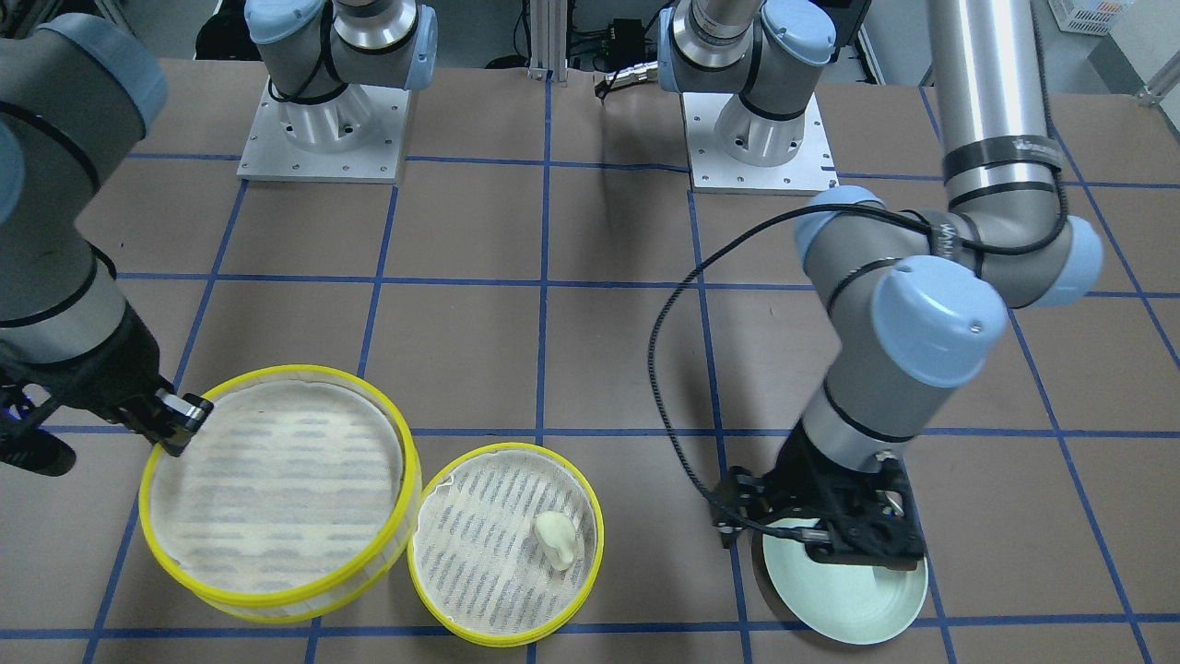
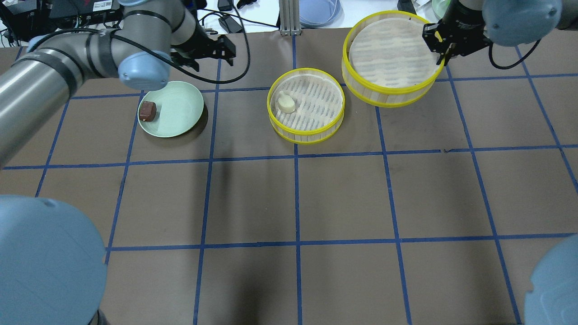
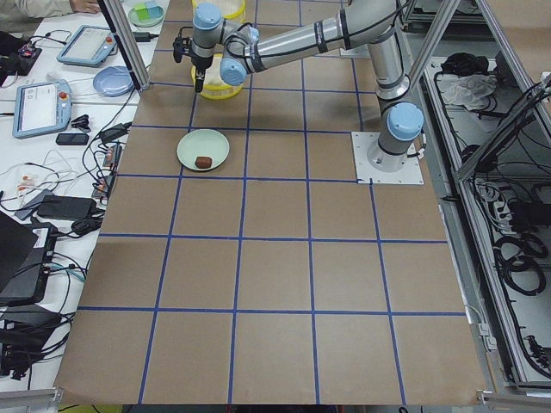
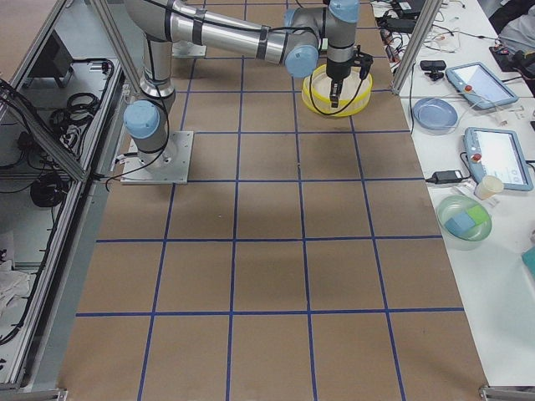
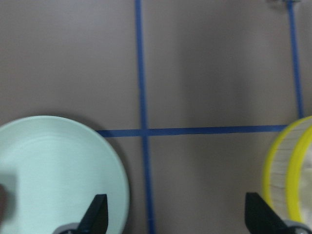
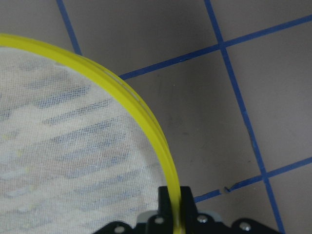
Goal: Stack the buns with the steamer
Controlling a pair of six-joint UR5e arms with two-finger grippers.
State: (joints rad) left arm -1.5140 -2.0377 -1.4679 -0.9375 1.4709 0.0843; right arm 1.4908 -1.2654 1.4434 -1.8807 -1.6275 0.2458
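- Right gripper: jaws clamped on the rim of the empty steamer tier, which seems to be held off the table.
- Left gripper: wide open, holding nothing, above the edge of the plate.
- Handling: keep the tier level and centre it over the second tier before lowering.
- Count: two tiers, one plate, two buns. The white bun is in the second tier and the brown bun is on the plate.

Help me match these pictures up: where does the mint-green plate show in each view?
Front-facing: plate, lower right.
Overhead: upper left.
Exterior left: upper left of centre.
Exterior right: not visible.
Left wrist: lower left.
Right wrist: not in it.
Shared landmark: the smaller steamer tier, beside the plate in the front-facing, overhead and left wrist views.
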